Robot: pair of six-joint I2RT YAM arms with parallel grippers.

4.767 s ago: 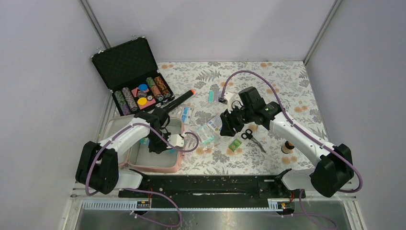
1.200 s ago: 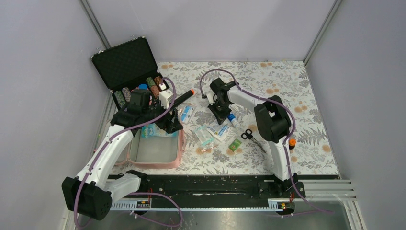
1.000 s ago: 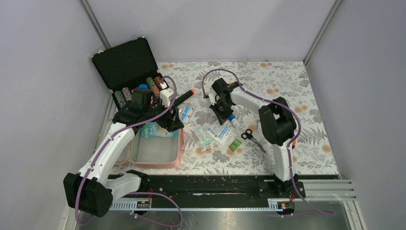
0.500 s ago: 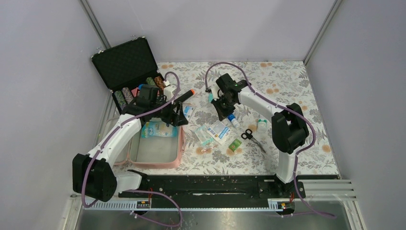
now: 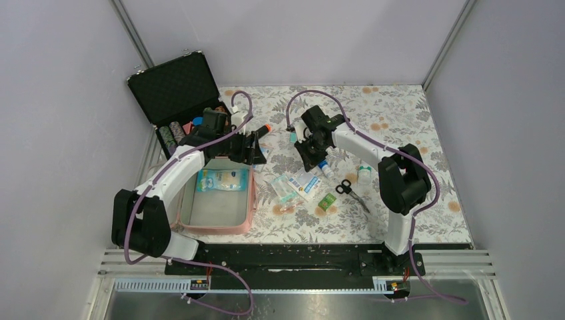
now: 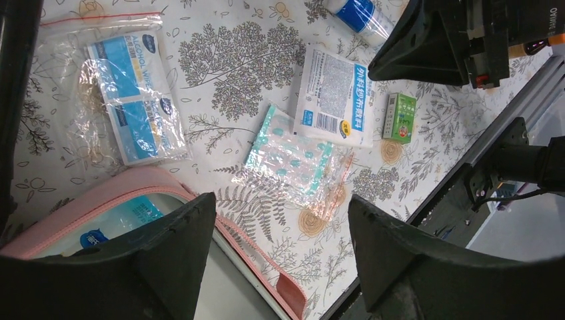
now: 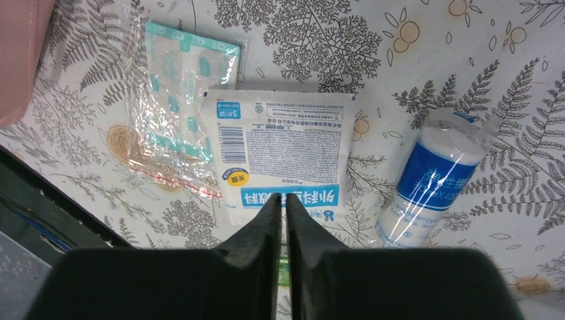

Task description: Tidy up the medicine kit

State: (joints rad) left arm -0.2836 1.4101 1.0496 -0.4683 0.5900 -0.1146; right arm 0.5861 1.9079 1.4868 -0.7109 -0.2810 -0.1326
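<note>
Table [image 5: 400,127] covered with a pale leaf-and-flower print. Black hard case [image 5: 176,87] stands open at the far left corner, chips in rows, well off to the left of the left fingers [image 6: 170,253]. Medicine kit [image 5: 220,231]: pink soft pouch lying open on the table's left side, with a rounded corner, a zip line along the rim and a grey lining. A light-blue packet [image 5: 223,180] lies flat inside at the far end. The kit's far right corner sits just below the left fingers. Those fingers are spread wide and grasp nothing, hanging above the table. Right fingers [image 7: 263,233] are clenched tight together with nothing between them. Their tips are over the near edge of a white printed sachet [image 7: 286,150]; cannot tell if they touch it. A clear zip bag of blue wipe packets [image 6: 130,100] lies beyond the left fingers, just beside the kit's rim. A clear bag of teal-dotted strips [image 6: 296,163] lies between the spread left fingers in the wrist view, overlapping the white sachet's edge. A blue-and-white wrapped roll [image 7: 433,173] lies just right of the right fingers. Scissors [image 5: 350,190] are nearer the arm bases than the right fingers. A small green box [image 6: 400,118] sits just beside the sachet.
</note>
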